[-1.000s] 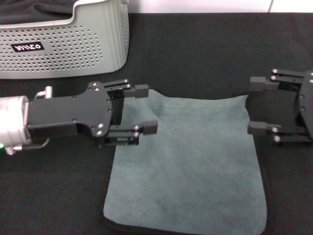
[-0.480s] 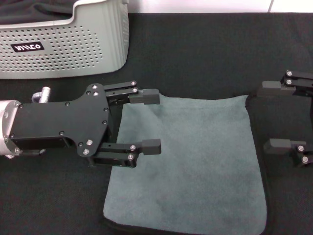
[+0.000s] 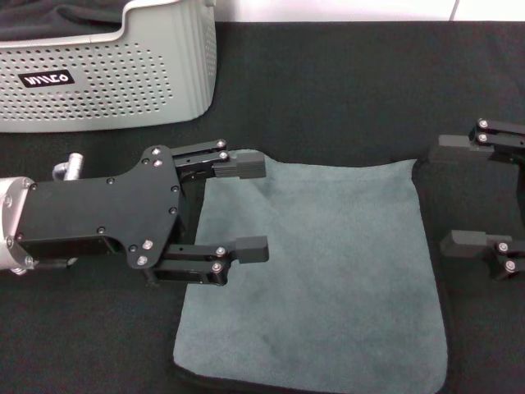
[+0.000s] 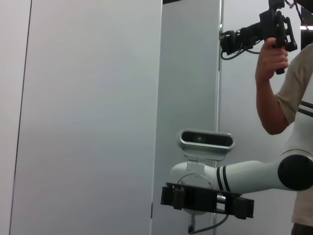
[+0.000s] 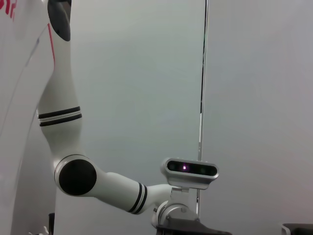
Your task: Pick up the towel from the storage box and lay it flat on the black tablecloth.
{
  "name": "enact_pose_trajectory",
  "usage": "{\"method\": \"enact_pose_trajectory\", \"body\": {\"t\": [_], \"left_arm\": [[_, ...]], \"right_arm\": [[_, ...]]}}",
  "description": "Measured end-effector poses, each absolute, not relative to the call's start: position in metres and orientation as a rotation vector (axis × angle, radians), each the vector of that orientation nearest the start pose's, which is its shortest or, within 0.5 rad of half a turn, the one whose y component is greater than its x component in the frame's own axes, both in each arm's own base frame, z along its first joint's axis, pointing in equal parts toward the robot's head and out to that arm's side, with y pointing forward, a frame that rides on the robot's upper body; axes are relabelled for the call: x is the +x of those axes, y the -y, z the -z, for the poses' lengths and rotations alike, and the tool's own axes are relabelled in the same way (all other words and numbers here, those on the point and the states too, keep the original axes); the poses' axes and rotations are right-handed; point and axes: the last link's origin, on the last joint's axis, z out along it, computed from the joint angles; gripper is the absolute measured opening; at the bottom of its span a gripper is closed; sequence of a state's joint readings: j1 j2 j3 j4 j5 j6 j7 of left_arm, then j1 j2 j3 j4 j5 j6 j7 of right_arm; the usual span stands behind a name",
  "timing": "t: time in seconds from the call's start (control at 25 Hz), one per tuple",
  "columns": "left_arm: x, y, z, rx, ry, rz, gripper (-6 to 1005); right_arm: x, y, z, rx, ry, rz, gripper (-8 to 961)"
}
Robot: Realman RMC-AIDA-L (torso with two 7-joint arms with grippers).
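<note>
Compared with half a second ago, little has changed in the head view: the left gripper (image 3: pixel 253 207) sits a touch lower and further toward the left edge, its jaws spread wide as before, and the right gripper (image 3: pixel 466 190) holds almost the same spot at the right edge, also spread open. A second ago both sets of jaws were narrower and closer to the cloth's top corners.

The towel (image 3: pixel 324 275) lies flat across the centre and lower half of the frame on the black tablecloth (image 3: pixel 344 90), its thin dark hem showing along the right and bottom edges. The left gripper's fingertips overlap the towel's upper left corner in the picture; whether they touch it cannot be told. The right gripper stands just beside the upper right corner, holding nothing.

The storage box (image 3: pixel 115 78) fills the upper left corner, cut off by the frame, with a dark cloth (image 3: pixel 49 20) inside it.

The right gripper's body runs out of frame. Both wrist views show only walls, the other arm and a person.
</note>
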State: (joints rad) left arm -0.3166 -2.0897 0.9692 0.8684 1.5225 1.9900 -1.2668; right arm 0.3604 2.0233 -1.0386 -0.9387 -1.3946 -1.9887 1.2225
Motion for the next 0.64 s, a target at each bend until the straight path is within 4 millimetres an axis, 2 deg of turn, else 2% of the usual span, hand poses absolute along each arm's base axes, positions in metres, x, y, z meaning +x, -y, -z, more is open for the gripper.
{"method": "enact_pose_trajectory", "body": {"t": [0.64], "left_arm": [[-0.2166,-0.2504,-0.0304,-2.828,0.116,1.327,784]], "right_arm": [[0.1974,-0.2679,-0.0579,-2.771,0.176,-1.334,726]]}}
